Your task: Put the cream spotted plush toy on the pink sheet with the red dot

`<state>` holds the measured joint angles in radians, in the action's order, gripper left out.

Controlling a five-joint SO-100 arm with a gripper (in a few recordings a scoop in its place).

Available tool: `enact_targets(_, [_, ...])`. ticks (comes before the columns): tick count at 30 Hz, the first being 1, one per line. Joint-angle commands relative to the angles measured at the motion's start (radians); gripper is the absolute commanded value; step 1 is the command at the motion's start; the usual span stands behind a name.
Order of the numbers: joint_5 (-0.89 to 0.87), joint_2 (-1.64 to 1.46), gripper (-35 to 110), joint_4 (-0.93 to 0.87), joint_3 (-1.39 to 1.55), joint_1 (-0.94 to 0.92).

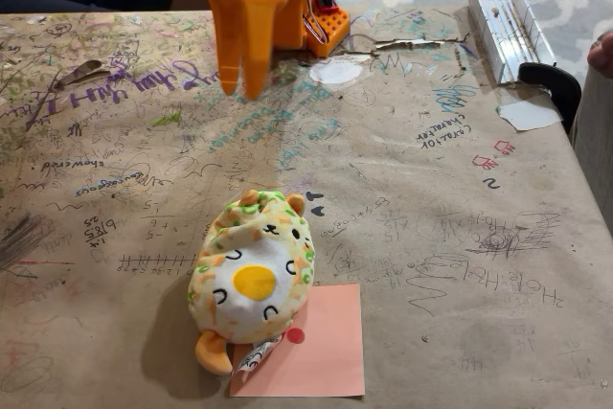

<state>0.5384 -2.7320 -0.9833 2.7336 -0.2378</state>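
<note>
Fixed view shows me the plush (252, 280) lying on the bench (460, 198), near the front edge. Its right side overlaps the left part of the pink sheet (321, 352), and the red dot (295, 335) shows just beside the plush body, not covered. So I judge the toy is only partly on the sheet, and the placing step is not finished, or is just about ended.

My claw (241, 83) hangs far back, well apart from the plush, with the orange fingers pointing down. The fingers look close together with nothing between them, so I read the claw as partly open and empty.

The next move, if I want the toy centered, calls for a reach forward, a grip on the body and a small shift to the right in the picture.

The arm above the claw is cut off by the top edge. The tag under the plush is hard to make out.
</note>
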Motion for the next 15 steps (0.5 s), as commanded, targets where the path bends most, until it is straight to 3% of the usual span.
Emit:
enact_targets(1, [-0.017, -0.169, 0, 0.02, 0.124, -0.005])
enact_targets(8, [-0.1, -0.632, 0, -0.219, 0.29, 0.114])
enact_targets(15, [-0.103, -0.638, 0, -0.216, 0.334, 0.11])
